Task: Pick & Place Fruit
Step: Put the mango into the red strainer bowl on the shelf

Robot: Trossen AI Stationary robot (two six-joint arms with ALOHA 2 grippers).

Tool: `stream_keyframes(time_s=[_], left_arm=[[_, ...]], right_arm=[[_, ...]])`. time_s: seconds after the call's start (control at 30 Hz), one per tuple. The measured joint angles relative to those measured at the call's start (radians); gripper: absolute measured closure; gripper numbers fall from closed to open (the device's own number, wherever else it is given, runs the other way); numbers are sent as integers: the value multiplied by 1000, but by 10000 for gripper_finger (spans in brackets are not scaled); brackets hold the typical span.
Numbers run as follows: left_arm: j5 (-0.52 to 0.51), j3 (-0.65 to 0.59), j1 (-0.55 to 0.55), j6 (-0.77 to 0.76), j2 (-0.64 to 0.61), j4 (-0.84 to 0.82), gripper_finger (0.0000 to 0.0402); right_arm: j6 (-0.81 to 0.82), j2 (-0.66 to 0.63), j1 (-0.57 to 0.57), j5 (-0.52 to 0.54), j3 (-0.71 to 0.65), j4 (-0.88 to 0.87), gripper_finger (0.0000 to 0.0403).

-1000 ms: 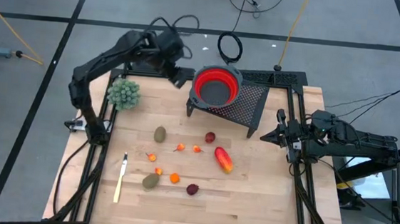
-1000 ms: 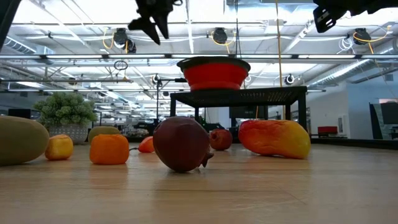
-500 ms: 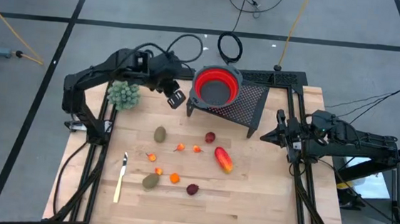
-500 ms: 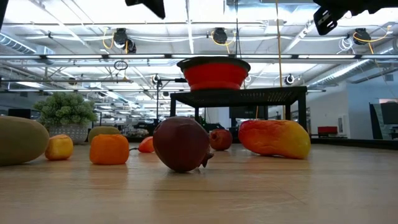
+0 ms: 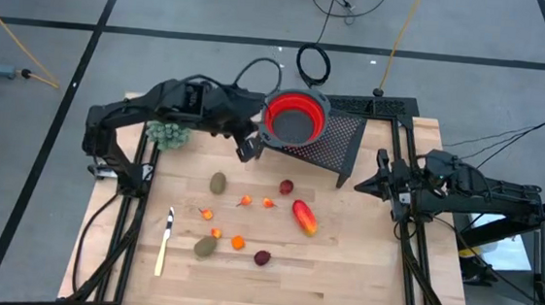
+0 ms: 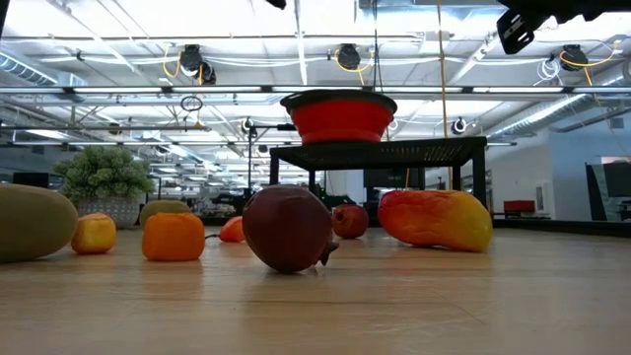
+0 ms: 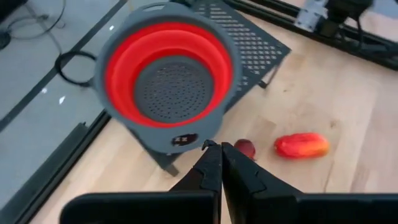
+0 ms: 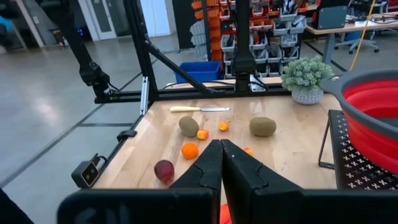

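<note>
My left claw (image 5: 244, 150) hangs closed and empty at the red colander's (image 5: 294, 117) seven o'clock; bare wood lies between it and the fruit (image 5: 303, 216). My right claw (image 5: 361, 188) waits closed at three o'clock.

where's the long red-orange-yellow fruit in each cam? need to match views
High view: the long fruit lies right of centre on the table, below the red colander.
Low view: it sits right of centre, under the rack, behind the near dark red ball.
Left wrist view: at right, past the shut left hand.
Right wrist view: cannot tell; the right hand's fingers cover that spot.
Shared landmark: the red colander.
</note>
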Motion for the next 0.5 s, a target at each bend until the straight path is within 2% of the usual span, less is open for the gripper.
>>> stream_keyframes(time_s=[0.23, 0.5], left_arm=[[-4, -138, -57, -5, -41, 119, 395], [1, -460, -86, -23, -232, 350, 395]], right_arm=[[27, 49, 0, -2, 0, 67, 402], [35, 111, 11, 2, 0, 146, 403]])
